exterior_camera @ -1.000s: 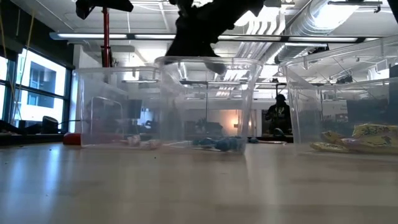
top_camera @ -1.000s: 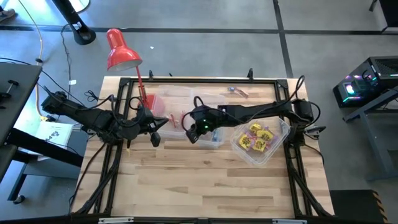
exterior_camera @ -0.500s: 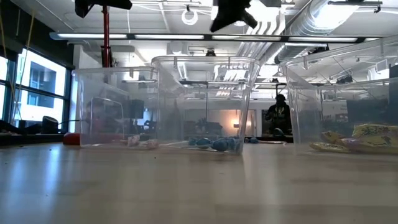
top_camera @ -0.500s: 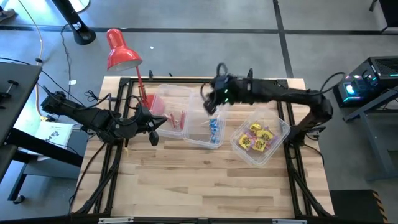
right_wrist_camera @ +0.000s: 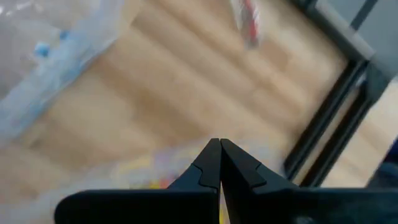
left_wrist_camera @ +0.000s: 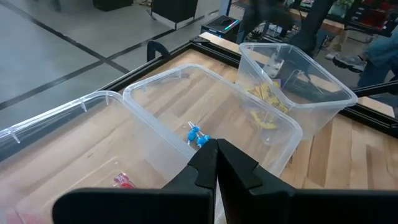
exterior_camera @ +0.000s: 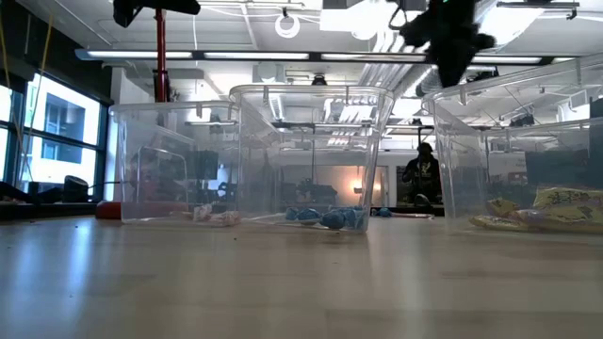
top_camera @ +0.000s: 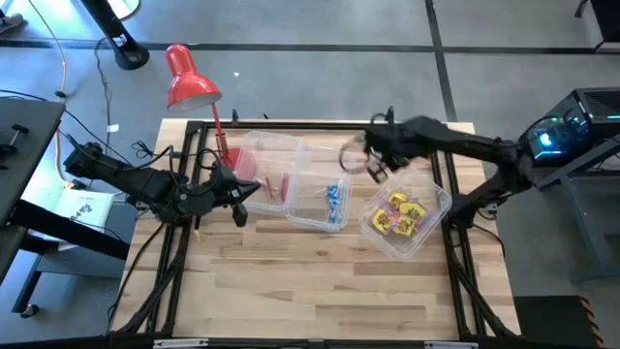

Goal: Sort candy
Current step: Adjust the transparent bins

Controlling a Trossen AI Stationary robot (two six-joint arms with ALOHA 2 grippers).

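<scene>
wooden table (top_camera: 320,281) with a dark metal frame around it, sitting on a grey concrete floor, and the low view looks through to a big open room with ceiling pipes and a person (exterior_camera: 418,175) standing way back.

three clear plastic bins sit in a row across the far half of the table. the left bin (top_camera: 254,155) has the slim red/pink sticks (top_camera: 275,185) in it, the middle bin (top_camera: 312,215) has the blue-wrapped pieces (top_camera: 334,197), and the right bin (top_camera: 438,202), which is tipped at an angle to the others, has the yellow square packets (top_camera: 402,213). so the candy is pretty much all in bins, except one red/pink stick (right_wrist_camera: 246,18) that shows in the right wrist view lying on bare wood near the frame rail, ahead of the right fingers.

right gripper (top_camera: 373,165) hangs up in the air over the gap between the middle bin and the right bin, toward the far side of the table. its fingers (right_wrist_camera: 208,163) are pressed together at the tips with nothing between them. yellow packets show blurry just below the fingertips in the wrist view, blue pieces off to one side.

left gripper (top_camera: 240,211) is parked high up by the near corner of the left bin, and its fingers (left_wrist_camera: 205,163) are closed too, empty. past its fingertips the blue pieces lie on the middle bin floor, and a bit of red stick sits off to the side in the left bin.

red desk lamp (top_camera: 186,79) stands at the far left corner, head pointing down over the table edge.
</scene>
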